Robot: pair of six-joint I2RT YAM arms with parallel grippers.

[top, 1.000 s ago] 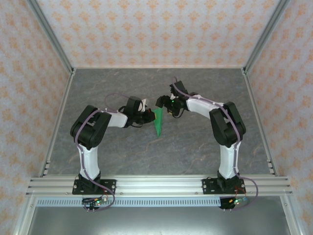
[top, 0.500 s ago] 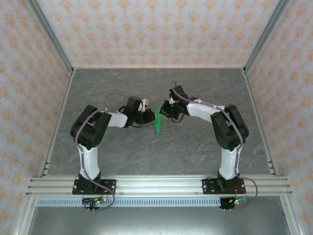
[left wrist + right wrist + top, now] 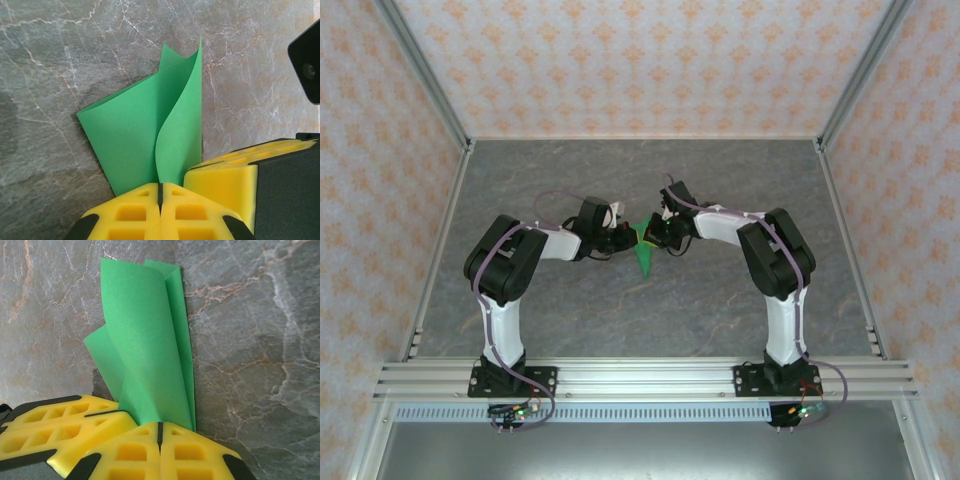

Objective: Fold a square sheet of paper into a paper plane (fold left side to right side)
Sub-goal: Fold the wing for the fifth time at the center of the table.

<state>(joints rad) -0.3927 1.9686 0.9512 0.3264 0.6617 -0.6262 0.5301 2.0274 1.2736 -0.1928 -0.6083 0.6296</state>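
Grey marble-pattern tabletop point(image 3: 620, 310), patterned walls point(image 3: 620, 60) around. Mid-table the left gripper point(image 3: 161, 192) and right gripper point(image 3: 160, 432) meet almost tip to tip, each clamped on the folded bright green paper sheet point(image 3: 642, 258). Its narrow point faces the arm bases, layers splaying apart.

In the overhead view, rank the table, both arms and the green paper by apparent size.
Largest: the table.
Next: left arm and right arm, which look alike, so unranked.
Smallest: the green paper.

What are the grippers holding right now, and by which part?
Both hold the folded green paper: the left gripper and right gripper each pinch its wide end, side by side.
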